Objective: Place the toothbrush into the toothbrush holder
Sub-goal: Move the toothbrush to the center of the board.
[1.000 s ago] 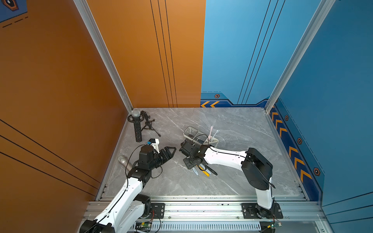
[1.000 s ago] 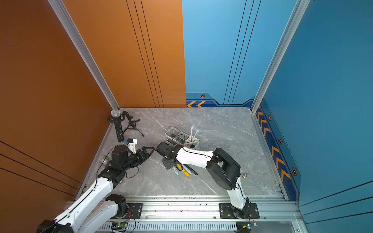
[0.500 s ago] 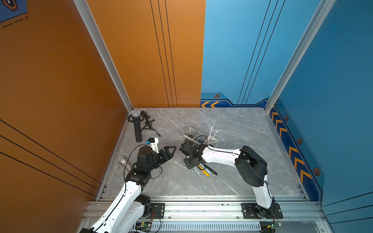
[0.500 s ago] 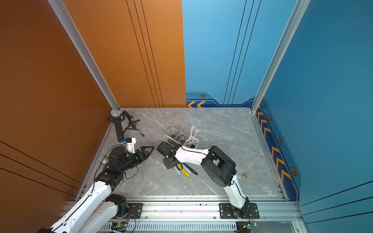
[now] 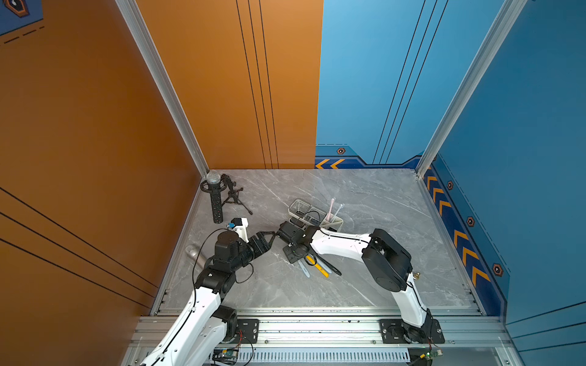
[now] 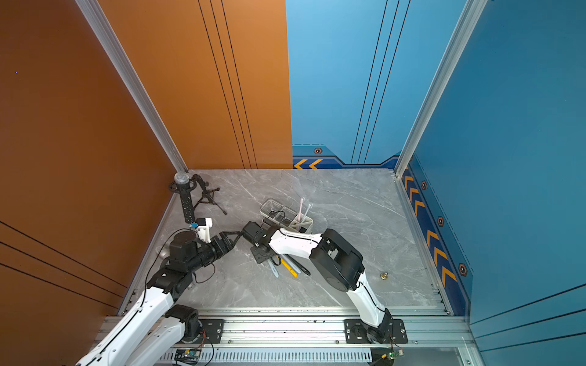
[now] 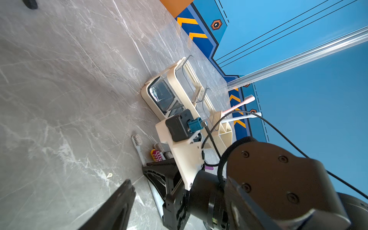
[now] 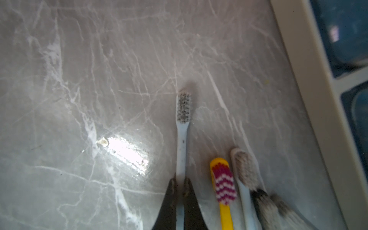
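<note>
My right gripper (image 8: pixel 179 184) is shut on the handle of a light blue toothbrush (image 8: pixel 183 119) that lies on the marble table, its grey bristles pointing away from the jaws. In both top views this gripper (image 5: pixel 297 253) points down just in front of the white toothbrush holder (image 5: pixel 336 225) (image 6: pixel 307 225). A pink and a white toothbrush (image 5: pixel 330 206) stand in its open compartment. My left gripper (image 5: pixel 269 237) hovers open and empty just left of the right wrist; both of its fingers (image 7: pixel 121 201) show in the left wrist view.
A yellow toothbrush (image 8: pixel 223 183) and several others (image 8: pixel 246 173) lie beside the held one, near the holder's rim (image 8: pixel 310 99). A microphone on a black tripod (image 5: pixel 216 196) stands at the back left. A silver cylinder (image 5: pixel 195 253) lies left, a small brass piece (image 6: pixel 384 275) right.
The right jaws parted a little and closed again on the light blue toothbrush. The right arm's elbow has swung slightly left. The left arm has hardly moved.
</note>
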Robot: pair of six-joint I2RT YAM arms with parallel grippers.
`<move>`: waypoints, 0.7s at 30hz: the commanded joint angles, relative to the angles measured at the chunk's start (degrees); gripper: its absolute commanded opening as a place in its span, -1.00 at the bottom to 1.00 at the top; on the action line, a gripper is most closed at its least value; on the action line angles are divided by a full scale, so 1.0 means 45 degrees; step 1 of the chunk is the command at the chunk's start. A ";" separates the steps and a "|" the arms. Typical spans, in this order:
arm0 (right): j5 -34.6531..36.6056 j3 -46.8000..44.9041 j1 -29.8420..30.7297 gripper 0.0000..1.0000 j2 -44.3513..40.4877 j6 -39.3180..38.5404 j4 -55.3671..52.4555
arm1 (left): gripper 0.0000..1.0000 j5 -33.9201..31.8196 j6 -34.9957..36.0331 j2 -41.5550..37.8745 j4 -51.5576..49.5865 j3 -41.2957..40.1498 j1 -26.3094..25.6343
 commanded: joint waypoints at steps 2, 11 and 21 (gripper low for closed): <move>0.0310 -0.0708 0.0011 -1.00 0.1113 -0.0090 -0.1647 | 0.49 -0.0390 0.0511 -0.0071 -0.0449 0.0412 0.0066; -0.0213 -0.1464 -0.0098 -1.00 -0.0566 -0.0560 -0.0381 | 0.49 -0.0024 0.0501 0.0423 -0.0451 0.0255 0.0008; -0.0822 -0.1840 -0.0221 -1.00 -0.2379 -0.0474 0.0128 | 0.46 0.0266 0.0414 0.1485 0.0444 0.0410 -0.0245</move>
